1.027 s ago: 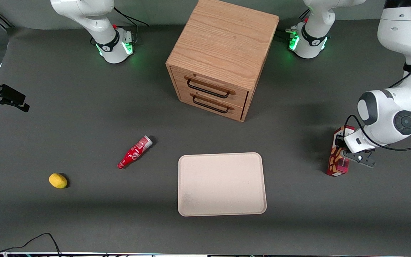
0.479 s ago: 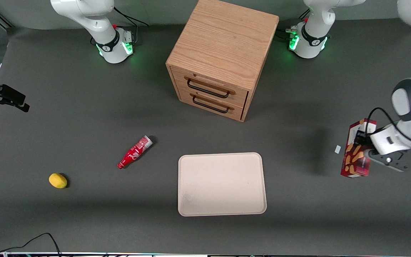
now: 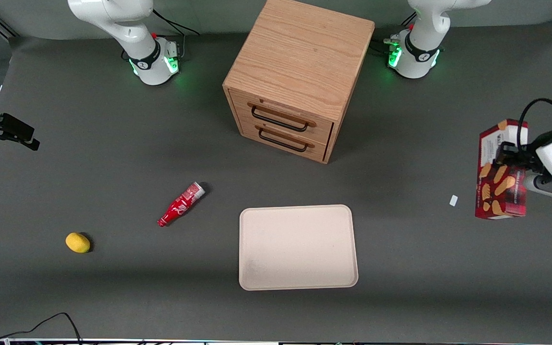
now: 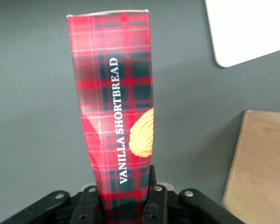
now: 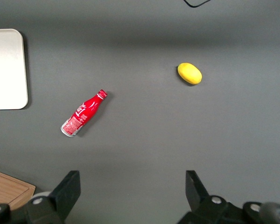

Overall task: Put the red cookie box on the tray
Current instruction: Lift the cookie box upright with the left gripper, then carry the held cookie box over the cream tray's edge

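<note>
Claw (image 3: pixel 513 160) grips red cookie box (image 3: pixel 501 172) aloft sideways.

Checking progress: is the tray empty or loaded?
Empty: the tray shows bare; the red cookie box hangs in the tool toward the working arm's end.

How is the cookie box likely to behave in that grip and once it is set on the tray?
The cookie box is a slim carton, probably light and stiff enough to hold shape. The gripper clamps it near the middle, so the free ends might swing or slip. Stood on end on the tray, it would likely tip; laid flat seems steadier.
</note>
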You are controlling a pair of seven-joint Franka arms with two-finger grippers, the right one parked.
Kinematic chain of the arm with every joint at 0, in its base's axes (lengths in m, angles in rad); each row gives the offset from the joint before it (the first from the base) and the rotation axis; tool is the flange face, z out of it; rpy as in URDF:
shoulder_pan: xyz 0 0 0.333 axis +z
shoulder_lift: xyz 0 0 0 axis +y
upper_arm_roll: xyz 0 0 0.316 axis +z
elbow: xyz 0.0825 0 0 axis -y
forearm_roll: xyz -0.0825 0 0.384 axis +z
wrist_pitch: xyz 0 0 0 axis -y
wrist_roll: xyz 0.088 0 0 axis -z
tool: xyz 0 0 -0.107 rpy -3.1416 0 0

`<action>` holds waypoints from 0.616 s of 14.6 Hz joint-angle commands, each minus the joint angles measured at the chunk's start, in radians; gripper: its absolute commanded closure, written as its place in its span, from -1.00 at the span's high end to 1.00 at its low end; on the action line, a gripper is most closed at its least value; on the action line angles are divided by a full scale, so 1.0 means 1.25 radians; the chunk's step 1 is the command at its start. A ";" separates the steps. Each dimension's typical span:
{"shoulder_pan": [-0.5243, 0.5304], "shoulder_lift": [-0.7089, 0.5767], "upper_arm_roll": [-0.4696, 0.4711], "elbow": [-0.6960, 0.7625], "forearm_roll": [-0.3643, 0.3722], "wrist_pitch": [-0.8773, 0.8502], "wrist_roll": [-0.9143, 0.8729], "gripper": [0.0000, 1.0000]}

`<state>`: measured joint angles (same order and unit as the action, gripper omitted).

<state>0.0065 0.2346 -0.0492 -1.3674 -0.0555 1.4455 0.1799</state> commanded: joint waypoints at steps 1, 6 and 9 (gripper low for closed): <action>-0.002 0.025 -0.081 0.075 -0.005 -0.052 -0.172 -1.00; -0.005 0.070 -0.233 0.069 -0.003 0.040 -0.423 -1.00; -0.014 0.138 -0.294 0.055 0.027 0.151 -0.491 -1.00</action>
<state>-0.0053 0.3388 -0.3772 -1.3230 -0.0523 1.5726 -0.3703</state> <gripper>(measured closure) 0.683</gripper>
